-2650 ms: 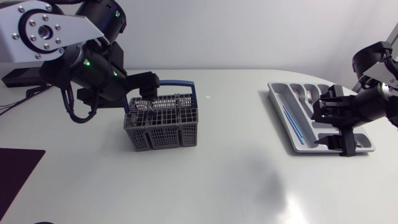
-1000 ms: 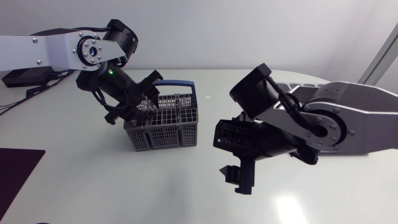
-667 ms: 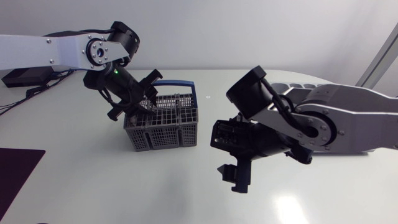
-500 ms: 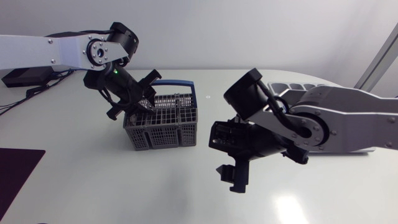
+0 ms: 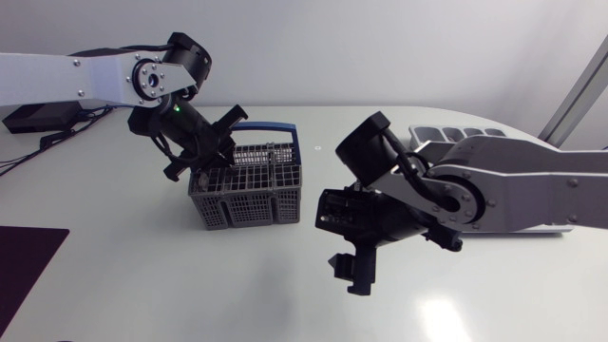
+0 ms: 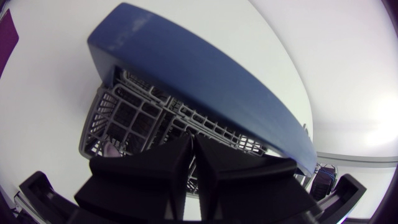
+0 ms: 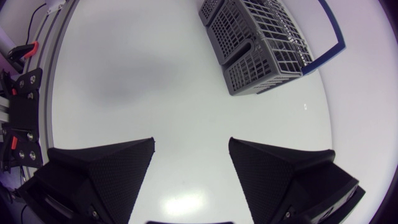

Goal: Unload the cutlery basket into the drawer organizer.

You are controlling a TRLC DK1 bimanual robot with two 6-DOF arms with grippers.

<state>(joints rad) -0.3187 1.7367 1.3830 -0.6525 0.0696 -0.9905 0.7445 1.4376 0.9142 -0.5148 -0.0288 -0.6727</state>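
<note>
While the white table (image 5: 142, 285) is carrying everything, the right arm (image 5: 513, 190) is stretching in from its side to about the middle. It is covering most of the drawer organizer (image 5: 456, 133). Only the organizer's far rim, with a few rounded compartments, is showing behind the arm near the table's far right edge.

The left arm (image 5: 66, 81) is coming in from its own side and bending down toward the cutlery basket (image 5: 249, 195). This grey grid basket is standing upright left of the table's middle, well apart from the organizer. Its blue handle (image 6: 199, 87) is arching over the far side, just ahead of the left gripper's fingers in the left wrist view.

A dark mat (image 5: 24, 275) is lying at the table's near left edge.

The right gripper (image 7: 189, 168) is hanging over bare table with its fingers spread wide and nothing between them, and the basket (image 7: 267, 43) is sitting some way ahead of it.

The left gripper (image 6: 191, 162) is hovering at the basket's top, toward its left end, with its fingers pressed together. Whether anything thin is pinched between them I cannot tell.

Something pale (image 6: 112, 149), perhaps a piece of cutlery, is showing inside the grid beside those fingers.
</note>
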